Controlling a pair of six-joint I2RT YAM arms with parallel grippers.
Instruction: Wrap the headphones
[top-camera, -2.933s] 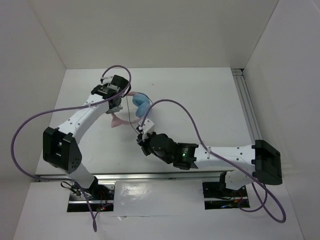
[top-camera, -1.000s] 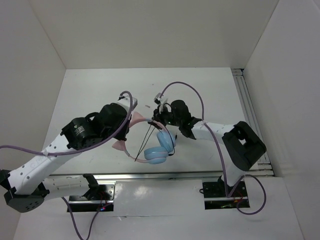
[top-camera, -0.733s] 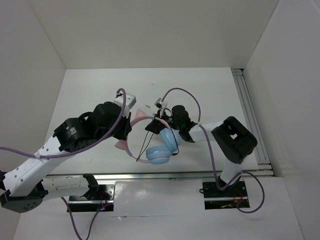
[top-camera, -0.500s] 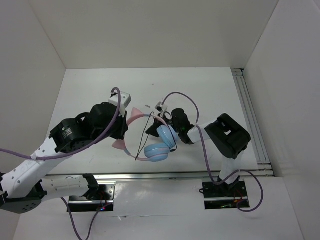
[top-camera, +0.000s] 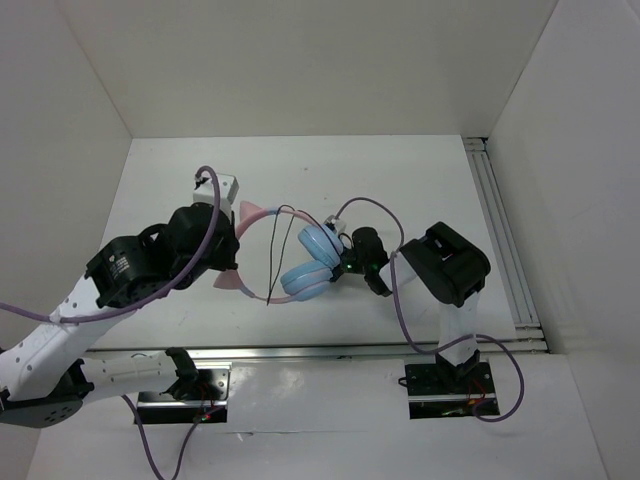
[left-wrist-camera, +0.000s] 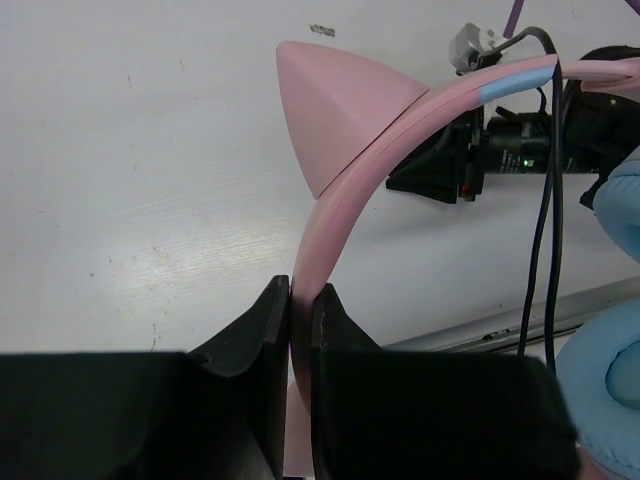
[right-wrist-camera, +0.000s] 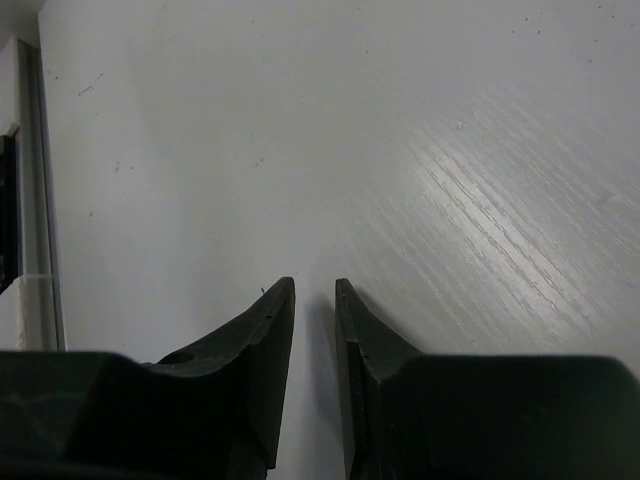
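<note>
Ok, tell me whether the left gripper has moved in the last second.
Yes. The left gripper, shut on the headphones, has shifted left, away from the rail, and toward the far wall.

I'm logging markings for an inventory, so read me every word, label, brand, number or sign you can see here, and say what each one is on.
No readable text in any view.
headphones: no brand or label shows on the headband or the ear cups.
dark mark on the table: too small to read.
green light on the right arm: a lamp only, no characters.
</note>
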